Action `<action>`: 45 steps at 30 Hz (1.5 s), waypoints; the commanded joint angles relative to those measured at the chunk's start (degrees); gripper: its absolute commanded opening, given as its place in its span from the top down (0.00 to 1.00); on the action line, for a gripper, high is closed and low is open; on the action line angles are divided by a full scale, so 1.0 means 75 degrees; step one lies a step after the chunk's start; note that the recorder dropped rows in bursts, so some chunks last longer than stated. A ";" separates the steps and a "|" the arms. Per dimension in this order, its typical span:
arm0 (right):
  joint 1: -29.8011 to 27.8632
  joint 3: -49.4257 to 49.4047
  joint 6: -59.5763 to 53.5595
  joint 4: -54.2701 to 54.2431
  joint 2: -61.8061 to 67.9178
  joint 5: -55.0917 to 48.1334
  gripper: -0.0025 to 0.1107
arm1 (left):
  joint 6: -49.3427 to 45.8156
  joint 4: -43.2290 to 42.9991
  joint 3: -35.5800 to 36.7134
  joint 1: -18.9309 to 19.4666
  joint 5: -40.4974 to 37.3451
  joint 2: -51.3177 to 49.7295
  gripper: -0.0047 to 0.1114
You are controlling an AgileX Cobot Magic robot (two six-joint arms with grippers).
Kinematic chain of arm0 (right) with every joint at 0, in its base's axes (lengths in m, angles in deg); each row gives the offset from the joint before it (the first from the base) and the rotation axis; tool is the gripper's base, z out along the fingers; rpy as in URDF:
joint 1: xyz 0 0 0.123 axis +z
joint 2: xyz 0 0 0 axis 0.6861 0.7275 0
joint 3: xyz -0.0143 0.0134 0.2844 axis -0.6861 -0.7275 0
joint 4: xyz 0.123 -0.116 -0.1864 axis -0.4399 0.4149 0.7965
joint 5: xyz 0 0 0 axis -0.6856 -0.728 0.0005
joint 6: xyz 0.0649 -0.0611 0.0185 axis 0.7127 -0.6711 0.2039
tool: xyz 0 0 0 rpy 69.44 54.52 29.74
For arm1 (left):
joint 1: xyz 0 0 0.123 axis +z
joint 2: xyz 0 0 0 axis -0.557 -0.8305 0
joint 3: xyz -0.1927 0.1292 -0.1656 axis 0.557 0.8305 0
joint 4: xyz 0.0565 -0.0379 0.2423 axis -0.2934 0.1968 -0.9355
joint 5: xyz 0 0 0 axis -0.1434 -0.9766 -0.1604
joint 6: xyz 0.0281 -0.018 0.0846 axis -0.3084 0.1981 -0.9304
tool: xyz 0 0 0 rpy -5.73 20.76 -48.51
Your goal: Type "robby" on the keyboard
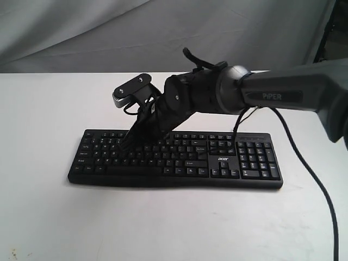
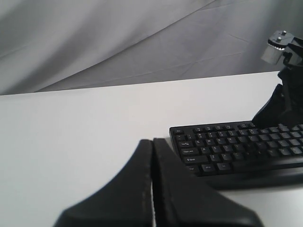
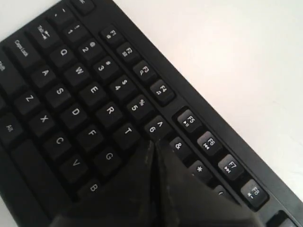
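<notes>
The black keyboard (image 1: pixel 174 160) with white legends and an acer logo lies flat across the middle of the white table. My right gripper (image 1: pixel 126 145) reaches across from the right, shut with nothing held, its tips down on the letter keys in the keyboard's left half. In the right wrist view the keyboard (image 3: pixel 71 94) fills most of the frame and the shut right gripper (image 3: pixel 152 143) has its tips just past the T key (image 3: pixel 127 132), beside the 6 key. My left gripper (image 2: pixel 152 141) is shut and empty, hovering off the keyboard's (image 2: pixel 236 146) left end.
A grey cloth backdrop (image 1: pixel 109 32) hangs behind the white table (image 1: pixel 163 228). A black cable (image 1: pixel 312 179) from the right arm runs down over the table on the right of the keyboard. The left arm does not show in the exterior view.
</notes>
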 commanded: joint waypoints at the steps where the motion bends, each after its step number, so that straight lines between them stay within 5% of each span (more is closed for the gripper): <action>1: 0.0041 0.0041 0.0030 -0.0141 0.0078 0.0176 0.98 | 0.0021 -0.0036 0.0033 -0.0049 0.0055 0.0026 0.96; 45: 0.0104 0.0041 0.0018 0.0016 0.0263 0.0414 0.98 | 0.0021 -0.0036 0.0033 -0.0049 0.0055 0.0026 0.96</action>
